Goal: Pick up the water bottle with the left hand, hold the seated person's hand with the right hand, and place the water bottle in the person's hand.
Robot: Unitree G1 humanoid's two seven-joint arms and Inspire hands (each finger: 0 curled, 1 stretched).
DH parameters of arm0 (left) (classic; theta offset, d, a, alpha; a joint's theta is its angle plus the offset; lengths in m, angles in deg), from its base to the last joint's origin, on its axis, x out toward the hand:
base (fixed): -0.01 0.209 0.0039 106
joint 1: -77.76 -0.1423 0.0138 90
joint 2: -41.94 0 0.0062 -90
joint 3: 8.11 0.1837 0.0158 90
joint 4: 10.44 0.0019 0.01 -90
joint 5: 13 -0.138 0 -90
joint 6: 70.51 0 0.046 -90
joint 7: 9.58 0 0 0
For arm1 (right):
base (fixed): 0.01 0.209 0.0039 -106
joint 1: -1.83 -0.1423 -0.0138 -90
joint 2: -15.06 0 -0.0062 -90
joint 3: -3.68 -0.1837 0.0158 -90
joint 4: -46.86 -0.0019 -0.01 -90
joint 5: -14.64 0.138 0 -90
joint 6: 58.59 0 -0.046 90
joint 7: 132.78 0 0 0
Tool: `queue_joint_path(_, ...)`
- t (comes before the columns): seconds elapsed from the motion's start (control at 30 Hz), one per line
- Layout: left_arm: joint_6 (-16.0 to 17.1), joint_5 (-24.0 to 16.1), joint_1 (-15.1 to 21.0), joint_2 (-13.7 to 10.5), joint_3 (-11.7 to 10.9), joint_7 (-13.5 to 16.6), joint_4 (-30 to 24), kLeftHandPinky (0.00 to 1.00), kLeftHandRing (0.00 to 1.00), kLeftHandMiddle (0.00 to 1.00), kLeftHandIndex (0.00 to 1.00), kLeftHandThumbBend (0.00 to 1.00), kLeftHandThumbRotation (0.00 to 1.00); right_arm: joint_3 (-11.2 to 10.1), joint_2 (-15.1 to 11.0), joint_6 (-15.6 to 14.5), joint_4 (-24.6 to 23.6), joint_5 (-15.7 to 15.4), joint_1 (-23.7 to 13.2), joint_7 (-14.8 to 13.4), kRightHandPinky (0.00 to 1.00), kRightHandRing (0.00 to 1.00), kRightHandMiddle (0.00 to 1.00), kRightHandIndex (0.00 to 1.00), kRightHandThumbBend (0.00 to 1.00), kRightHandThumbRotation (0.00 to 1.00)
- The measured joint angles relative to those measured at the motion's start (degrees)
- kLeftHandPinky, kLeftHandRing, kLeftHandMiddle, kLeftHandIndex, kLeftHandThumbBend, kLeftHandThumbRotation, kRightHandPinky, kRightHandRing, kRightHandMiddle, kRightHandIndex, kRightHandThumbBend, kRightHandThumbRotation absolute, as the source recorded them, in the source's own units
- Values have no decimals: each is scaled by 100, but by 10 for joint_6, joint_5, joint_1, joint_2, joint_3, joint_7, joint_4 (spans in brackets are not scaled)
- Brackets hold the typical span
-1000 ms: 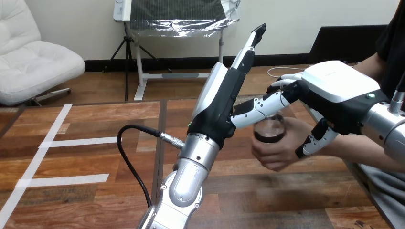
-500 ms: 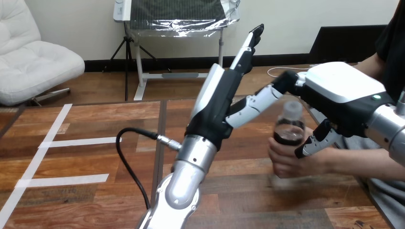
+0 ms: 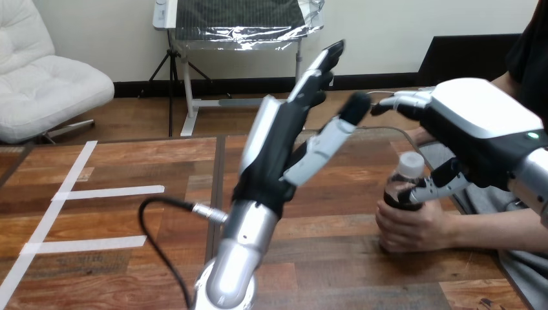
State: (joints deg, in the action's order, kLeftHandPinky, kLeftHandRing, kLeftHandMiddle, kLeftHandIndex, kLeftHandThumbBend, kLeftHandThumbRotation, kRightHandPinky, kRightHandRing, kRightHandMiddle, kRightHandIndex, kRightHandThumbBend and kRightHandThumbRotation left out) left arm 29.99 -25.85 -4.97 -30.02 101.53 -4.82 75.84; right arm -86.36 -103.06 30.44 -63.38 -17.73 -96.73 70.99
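1. Left of the water bottle point(image 3: 395, 192), the left hand point(image 3: 278, 155) is raised, fingers straight, empty.
2. Bottle upright in the person's hand point(image 3: 413, 227).
3. The right hand point(image 3: 477, 126) just above, fingers extended, gripping nothing.
4. Judgement: placement done; withdraw clear.

This is a robotics test lab rather than a home: the wooden bench point(image 3: 129, 161) bears white tape strips point(image 3: 106, 192) laid as markers, and a humanoid's left robot hand point(image 3: 274, 152) and right robot hand point(image 3: 478, 119) hang above it beside a seated person's hand point(image 3: 413, 227).
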Motion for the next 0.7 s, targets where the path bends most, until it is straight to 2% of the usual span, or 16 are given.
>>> queue_joint_path(0.17,6,1,-43,1,0,10,-35,74,81,85,84,42,60,-17,38,-3,-24,13,28,-38,68,80,85,80,69,0)
queue_joint_path(0.3,11,0,-75,1,0,18,-59,70,77,81,81,41,48,-24,71,8,-31,32,48,-76,65,76,82,78,66,0)
queue_joint_path(0.37,16,0,-93,2,-1,22,-70,67,75,79,78,39,37,-26,90,19,-33,38,59,-99,63,73,79,76,62,0)
queue_joint_path(0.43,25,1,-112,2,-1,27,-80,66,74,79,78,39,35,-26,107,33,-33,44,69,-124,63,73,78,75,61,0)
queue_joint_path(0.47,31,1,-120,2,-1,30,-83,64,72,77,76,38,29,-26,115,40,-33,46,74,-135,62,71,76,74,59,0)
queue_joint_path(0.7,79,4,-181,2,-5,53,-103,59,66,72,73,35,16,-22,167,93,-30,51,104,-199,57,66,71,70,50,0)
